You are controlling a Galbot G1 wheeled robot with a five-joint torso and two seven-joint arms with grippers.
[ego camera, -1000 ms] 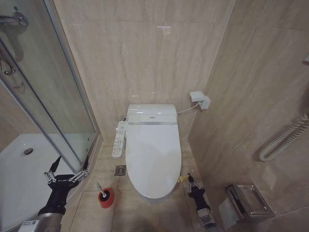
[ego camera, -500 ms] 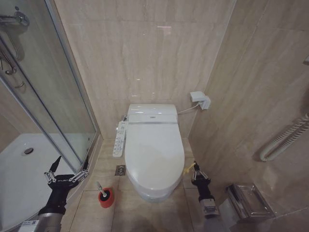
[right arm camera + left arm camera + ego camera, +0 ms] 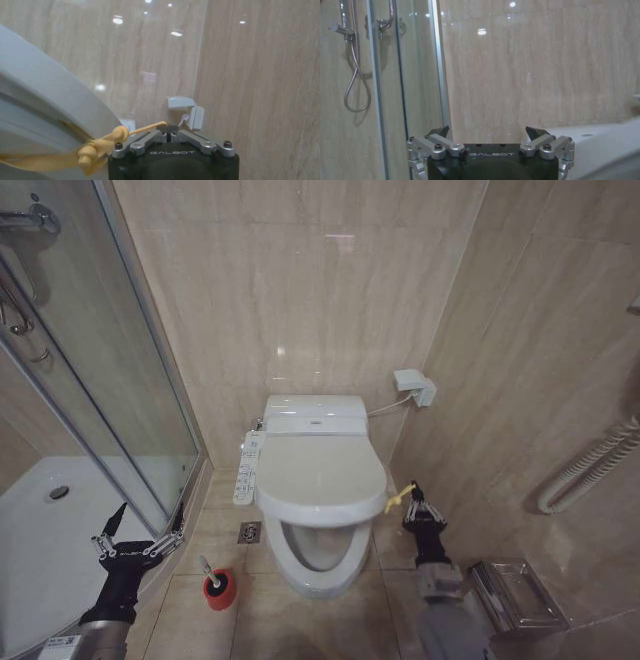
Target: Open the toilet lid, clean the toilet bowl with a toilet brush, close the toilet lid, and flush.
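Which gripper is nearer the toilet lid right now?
The right gripper, shut on the yellow tie at the edge of the half-raised toilet lid. The left gripper hangs open by the shower glass.

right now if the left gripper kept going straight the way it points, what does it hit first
Probably the glass shower door. The open left gripper points up and forward beside the door's metal frame; its wrist view shows the beige wall tiles dead ahead, so depth is unclear.

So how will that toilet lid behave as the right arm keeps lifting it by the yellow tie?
The toilet lid looks like rigid, glossy plastic, so it should probably swing up in one piece on its rear hinge. The yellow tie looks soft, so the pull may be slack or jerky. If the right end effector lets go, the half-raised lid would likely drop shut.
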